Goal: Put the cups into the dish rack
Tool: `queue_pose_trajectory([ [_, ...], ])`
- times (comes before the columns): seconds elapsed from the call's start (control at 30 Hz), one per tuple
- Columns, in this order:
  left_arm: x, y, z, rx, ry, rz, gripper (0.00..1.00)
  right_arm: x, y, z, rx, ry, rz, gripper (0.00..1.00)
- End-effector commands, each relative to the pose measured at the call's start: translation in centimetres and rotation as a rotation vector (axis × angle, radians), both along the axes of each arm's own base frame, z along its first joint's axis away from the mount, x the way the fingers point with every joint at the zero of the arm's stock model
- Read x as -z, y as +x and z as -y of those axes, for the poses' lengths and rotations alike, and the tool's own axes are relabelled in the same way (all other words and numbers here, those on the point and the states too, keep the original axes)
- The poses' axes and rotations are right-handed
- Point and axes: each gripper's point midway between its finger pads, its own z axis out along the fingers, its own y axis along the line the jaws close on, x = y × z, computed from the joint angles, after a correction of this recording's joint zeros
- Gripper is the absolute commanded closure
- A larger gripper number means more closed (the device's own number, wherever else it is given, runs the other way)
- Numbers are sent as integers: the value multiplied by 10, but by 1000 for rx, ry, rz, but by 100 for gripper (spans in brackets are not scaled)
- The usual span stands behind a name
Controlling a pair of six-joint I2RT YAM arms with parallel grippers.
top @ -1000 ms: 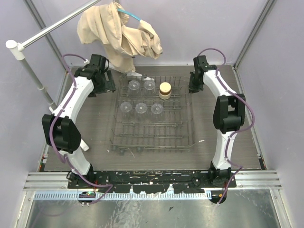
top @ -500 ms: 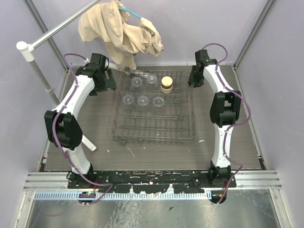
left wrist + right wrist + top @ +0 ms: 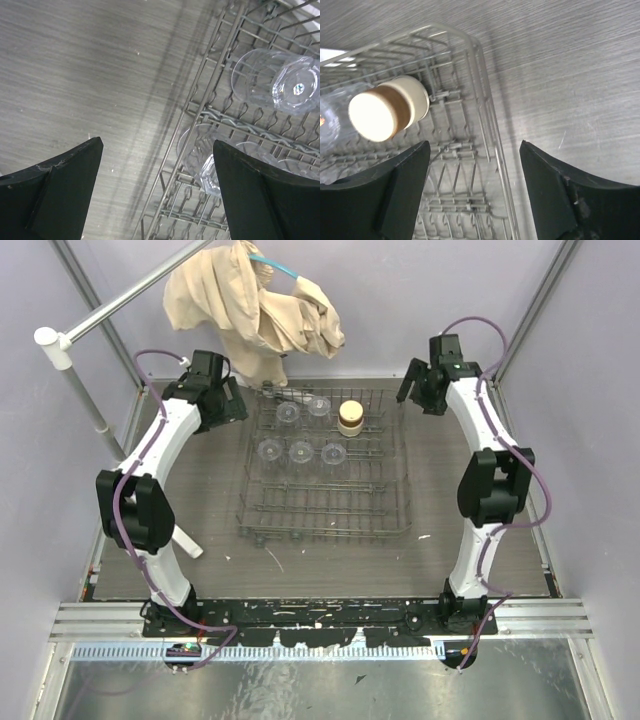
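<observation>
We see the dish rack [image 3: 322,508] on the worktop [image 3: 215,502], between the two arms. Five clear cups [image 3: 301,451] stand in its far half in two rows. The tan cup [image 3: 349,418] sits at the right end of the far row. Our left jaws hang wide open and empty over the rack's far left rim. Our right jaws, also open and empty, hover over the far right rim, near the tan cup. A beige cloth [image 3: 255,310] hangs behind the rack.

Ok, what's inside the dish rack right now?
Five clear tumblers and a tan cup, all in its far half; near rows look bare. Anything under the tan cup is hidden.
</observation>
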Motion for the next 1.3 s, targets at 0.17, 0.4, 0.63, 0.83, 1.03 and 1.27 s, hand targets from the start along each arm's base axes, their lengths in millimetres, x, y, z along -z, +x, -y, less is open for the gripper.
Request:
queue_pose_trajectory([
  [0.17,-29,22,-6,-3,-1,248,2,-105,-61,-12,-65,78,210,0],
  [0.4,-54,14,-32,-43,114,293,2,-118,-101,0,-52,33,278,0],
  [0.63,-27,13,-43,141,268,428,2,-118,-109,-5,-78,56,280,0],
  [0.83,10,-8,-84,61,238,395,2,-121,-113,-9,-105,65,289,0],
  [1.03,41,-22,-110,-11,201,449,2,-121,-116,-12,-123,79,289,0],
  [1.27,81,-39,-111,7,194,408,2,-119,-120,-13,-134,78,286,0],
])
